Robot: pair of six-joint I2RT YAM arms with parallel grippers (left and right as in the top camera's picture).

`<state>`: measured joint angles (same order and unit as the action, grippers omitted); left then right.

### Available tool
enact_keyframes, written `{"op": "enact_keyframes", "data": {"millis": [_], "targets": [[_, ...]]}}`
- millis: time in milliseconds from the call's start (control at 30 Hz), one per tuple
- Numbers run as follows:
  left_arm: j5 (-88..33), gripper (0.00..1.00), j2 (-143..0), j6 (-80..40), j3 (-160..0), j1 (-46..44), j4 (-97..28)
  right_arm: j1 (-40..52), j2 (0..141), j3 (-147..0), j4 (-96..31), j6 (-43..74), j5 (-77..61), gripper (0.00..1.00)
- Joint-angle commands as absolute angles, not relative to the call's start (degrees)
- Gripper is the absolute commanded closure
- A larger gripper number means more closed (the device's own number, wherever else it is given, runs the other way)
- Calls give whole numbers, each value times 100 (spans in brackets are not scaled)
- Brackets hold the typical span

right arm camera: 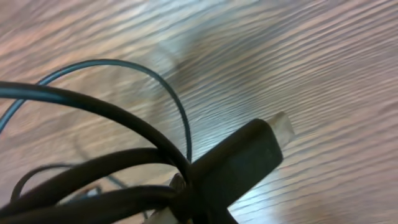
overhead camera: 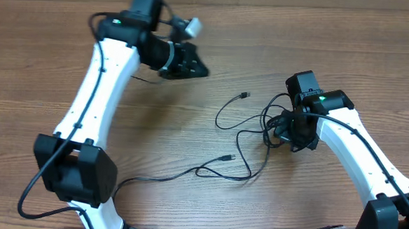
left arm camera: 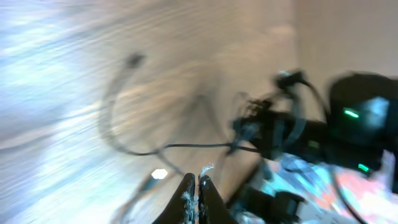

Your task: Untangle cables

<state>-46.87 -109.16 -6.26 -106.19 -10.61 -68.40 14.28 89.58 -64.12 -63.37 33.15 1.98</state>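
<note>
A black moulded plug [right arm camera: 249, 155] with a bare metal tip fills the right wrist view. Loops of the thin black flexible cables [right arm camera: 93, 102] cross it, close over the brown wood-grain table [right arm camera: 323, 56]. From overhead, the right gripper [overhead camera: 288, 131] sits in the knotted bunch right of the table's middle. Its fingers show in neither view, so whether it is clamped on the cords cannot be told. The cables [overhead camera: 266, 123] fan from that bunch toward mid-table, and one strand trails to the near-left corner. The left gripper [overhead camera: 195, 67] hangs just left of mid-width, toward the far edge, well apart from the cords. Its own blurred view shows the fingertips [left arm camera: 186, 198] pressed nearly together with nothing between them. To separate the cords well, one side should probably anchor the bunch while a single free plug end is drawn slowly out along its own run, away from the crossings. Only the overhead view gives the full layout; only the right wrist view shows which strands cross the plug.
</note>
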Motion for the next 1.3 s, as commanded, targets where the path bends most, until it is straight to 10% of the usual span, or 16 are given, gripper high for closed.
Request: {"op": "enact_keyframes", "data": {"millis": [0, 367, 1267], "targets": [[-4154, 96, -10787, -443, -10720, -823, -6914, 1452, 8960, -6401, -6248, 3575, 432, 96], [-4348, 62, -10801, 139, -10698, -1201, -7166, 1581, 8960, -6401, -4995, 1295, -3649, 96], [-2746, 52, -10847, -97, -10068, -2252, -7719, 1579, 8960, -6401, -4676, 1039, -4211, 96]]}}
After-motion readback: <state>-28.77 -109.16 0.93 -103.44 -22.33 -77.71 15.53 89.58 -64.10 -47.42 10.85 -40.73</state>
